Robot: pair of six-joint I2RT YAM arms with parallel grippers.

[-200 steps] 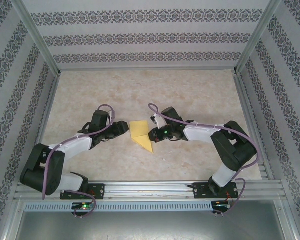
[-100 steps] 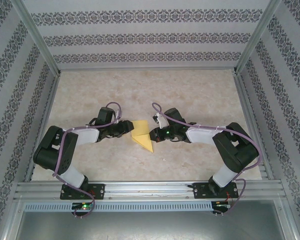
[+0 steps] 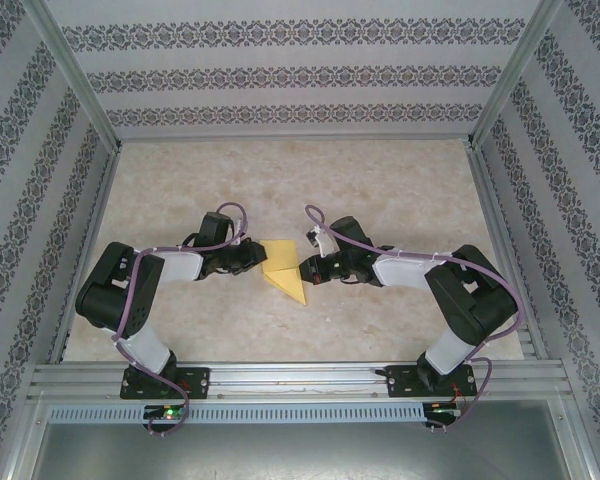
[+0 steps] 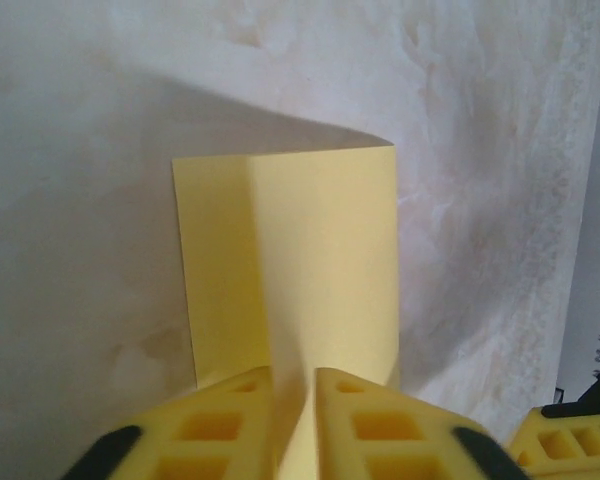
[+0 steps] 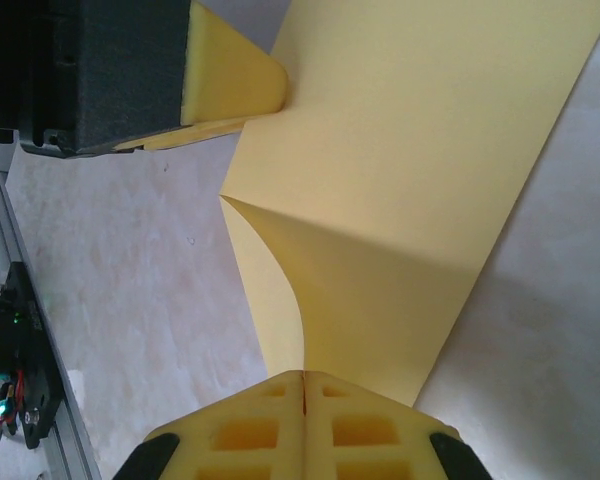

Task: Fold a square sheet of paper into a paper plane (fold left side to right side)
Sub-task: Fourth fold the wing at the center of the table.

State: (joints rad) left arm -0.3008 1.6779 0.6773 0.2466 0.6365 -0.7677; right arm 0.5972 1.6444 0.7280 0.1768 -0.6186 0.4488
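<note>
No writing, label, brand, number or sign can be read in any of the views. The dark bands on the white patterned walls [image 3: 280, 78] are floral ornament, not letters. The thin yellow square sheet of paper [image 3: 280, 266] has plain faces.
</note>
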